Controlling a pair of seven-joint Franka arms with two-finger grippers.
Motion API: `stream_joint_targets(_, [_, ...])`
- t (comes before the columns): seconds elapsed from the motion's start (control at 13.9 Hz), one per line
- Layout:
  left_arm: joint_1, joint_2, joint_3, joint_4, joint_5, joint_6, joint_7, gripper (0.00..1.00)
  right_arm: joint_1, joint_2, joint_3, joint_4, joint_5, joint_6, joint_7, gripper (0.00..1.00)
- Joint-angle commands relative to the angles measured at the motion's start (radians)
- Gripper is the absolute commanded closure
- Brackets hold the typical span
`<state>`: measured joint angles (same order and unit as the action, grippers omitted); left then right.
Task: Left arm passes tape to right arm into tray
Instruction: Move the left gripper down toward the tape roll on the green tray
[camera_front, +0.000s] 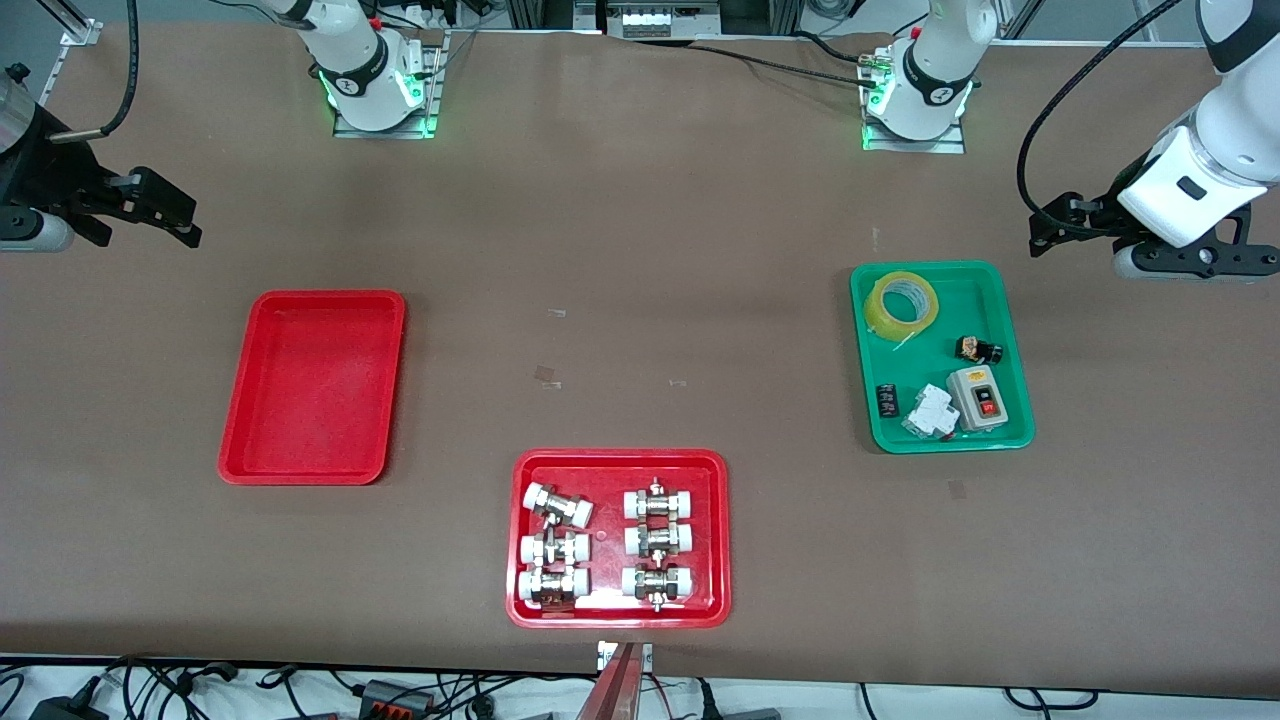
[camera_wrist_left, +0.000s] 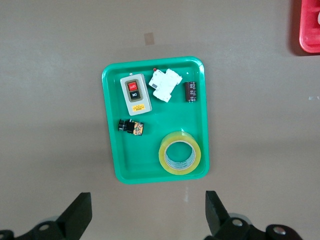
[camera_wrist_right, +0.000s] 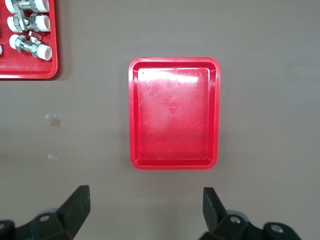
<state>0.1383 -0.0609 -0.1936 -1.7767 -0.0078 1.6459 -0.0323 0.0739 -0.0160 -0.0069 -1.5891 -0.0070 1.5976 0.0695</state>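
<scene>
Your tape (camera_front: 902, 305) lying flat in the green tray (camera_front: 1010, 330), left gripper (camera_wrist_left: 147, 212) spread wide above the table beside it, right gripper (camera_wrist_right: 145, 210) spread wide near the bare red tray (camera_front: 312, 470).

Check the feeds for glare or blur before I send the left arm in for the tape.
Right wrist view: white glare on the tray floor. Left wrist view: tape sharp, evenly lit in the green tray. Front view: soft arm shadows, no blur.

Two trays of bystanders
Green tray (camera_front: 1012, 340) holds a switch box (camera_front: 978, 397) (red button); fittings tray (camera_front: 719, 540) at six o'clock
</scene>
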Motion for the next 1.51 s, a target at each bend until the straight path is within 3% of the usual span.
stream_joint_targets(0.0, [0.001, -0.01, 0.008, -0.003, -0.02, 0.003, 0.026, 0.0, 0.003, -0.007, 0.001, -0.002, -0.015, -0.002, 0.003, 0.0])
stream_joint_targets(0.5, [0.003, 0.082, 0.011, 0.028, -0.02, 0.003, 0.025, 0.0, 0.006, -0.001, 0.007, 0.001, -0.034, -0.004, -0.002, 0.0])
stream_joint_targets(0.79, [0.033, 0.235, 0.011, -0.015, -0.017, 0.017, 0.038, 0.0, 0.006, -0.001, 0.007, 0.001, -0.033, -0.004, -0.002, 0.0])
stream_joint_targets(0.93, [0.038, 0.257, 0.01, -0.123, -0.009, 0.119, 0.038, 0.0, 0.006, -0.001, 0.007, 0.0, -0.033, -0.004, -0.002, 0.0])
stream_joint_targets(1.22, [0.035, 0.245, -0.004, -0.499, -0.009, 0.54, 0.028, 0.0, 0.007, -0.001, 0.007, -0.005, -0.034, -0.004, -0.002, 0.0])
stream_joint_targets(1.44, [0.035, 0.253, -0.006, -0.585, -0.009, 0.666, 0.028, 0.0, 0.007, -0.001, 0.007, -0.006, -0.034, -0.002, -0.002, 0.0])
